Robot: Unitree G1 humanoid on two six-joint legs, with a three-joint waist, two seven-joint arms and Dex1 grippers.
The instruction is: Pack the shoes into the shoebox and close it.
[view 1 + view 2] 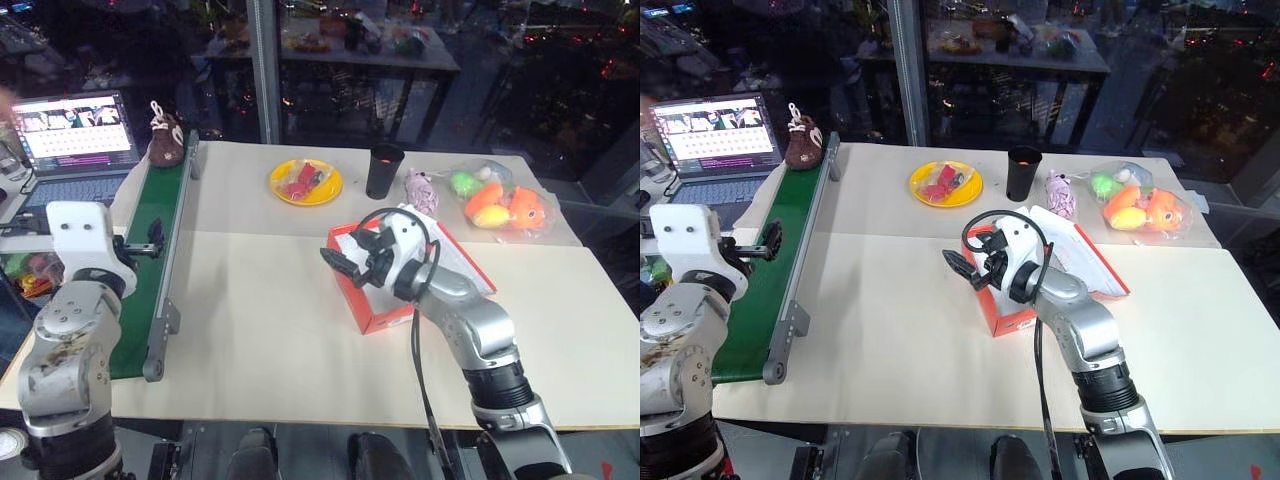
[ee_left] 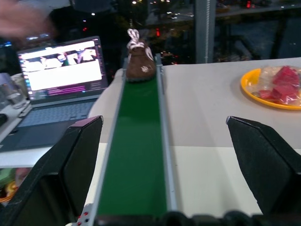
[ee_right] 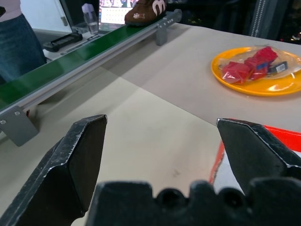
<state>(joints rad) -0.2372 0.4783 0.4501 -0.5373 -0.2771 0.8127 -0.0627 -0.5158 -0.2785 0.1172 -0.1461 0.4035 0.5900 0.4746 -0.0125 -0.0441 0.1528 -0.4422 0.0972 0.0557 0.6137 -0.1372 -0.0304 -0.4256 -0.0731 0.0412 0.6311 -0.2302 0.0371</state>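
Nearest to me, my left claw (image 2: 164, 155) was spread wide with nothing in it, lined up along the green conveyor belt (image 1: 150, 250) at its near end; I judged that was so a shoe riding down the belt could be met head-on between the fingers. My right claw (image 1: 965, 268) was likewise released and empty, hanging just over the left side of the shoebox (image 1: 1005, 310), pointing out across the bare counter (image 1: 260, 320) toward the belt. I read that as a waiting pose, close to the box so it could help once a shoe arrived.

The shoebox sat open in the middle of the counter, its lid (image 1: 1085, 255) thrown back to the right, so the white inside faced up ready to receive. I could not tell whether a shoe already lay inside, since my arm covered much of it.

Further back stood a yellow plate (image 1: 305, 182) with red packets, a black cup (image 1: 384, 170), a pink toy (image 1: 421, 190) and a bag of plastic fruit (image 1: 500, 205), all clear of the work. At the far end of the belt one brown shoe (image 1: 165, 140) rested upright beside the laptop (image 1: 75, 135), not yet carried down to me.
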